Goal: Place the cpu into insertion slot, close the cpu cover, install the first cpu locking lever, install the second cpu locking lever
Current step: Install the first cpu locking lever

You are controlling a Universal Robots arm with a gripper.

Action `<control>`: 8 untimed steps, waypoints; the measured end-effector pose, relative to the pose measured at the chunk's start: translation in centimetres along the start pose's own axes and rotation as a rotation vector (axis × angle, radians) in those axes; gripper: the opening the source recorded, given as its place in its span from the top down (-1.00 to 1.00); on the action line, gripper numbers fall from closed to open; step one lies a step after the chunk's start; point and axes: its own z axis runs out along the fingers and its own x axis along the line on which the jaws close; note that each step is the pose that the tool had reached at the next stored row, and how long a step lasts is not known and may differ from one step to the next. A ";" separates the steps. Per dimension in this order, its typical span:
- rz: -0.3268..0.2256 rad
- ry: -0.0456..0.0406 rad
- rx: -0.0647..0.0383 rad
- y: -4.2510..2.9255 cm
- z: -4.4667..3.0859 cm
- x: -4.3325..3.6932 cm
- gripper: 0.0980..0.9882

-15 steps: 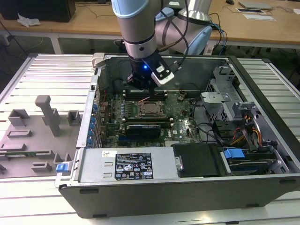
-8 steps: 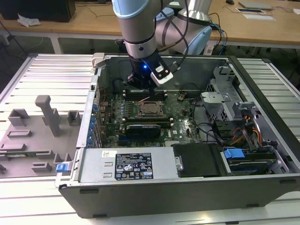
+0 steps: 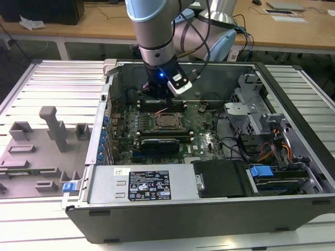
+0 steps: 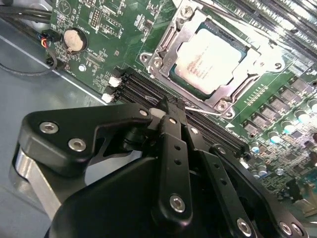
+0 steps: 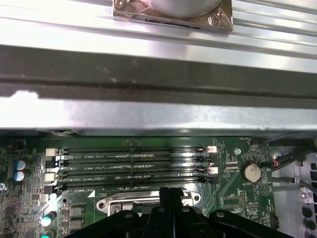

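Cpu in, cpu cover down: locking step, it seems.
Gripper, fingers pressed together, beside a locking lever; needs a careful push.

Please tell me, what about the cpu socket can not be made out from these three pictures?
Exterior view: the cpu cover is too small to tell whether it is latched.
First wrist view: the gripper hides most of the cover and what lies inside it.
Second wrist view: the gripper covers memory slots beside the socket, but the socket and the cpu are in clear view.
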 end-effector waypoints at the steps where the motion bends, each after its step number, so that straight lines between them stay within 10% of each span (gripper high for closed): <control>1: 0.002 -0.0003 0.000 0.08 0.05 0.01 0.98; 8: 0.016 -0.0026 0.004 0.64 0.36 0.07 0.98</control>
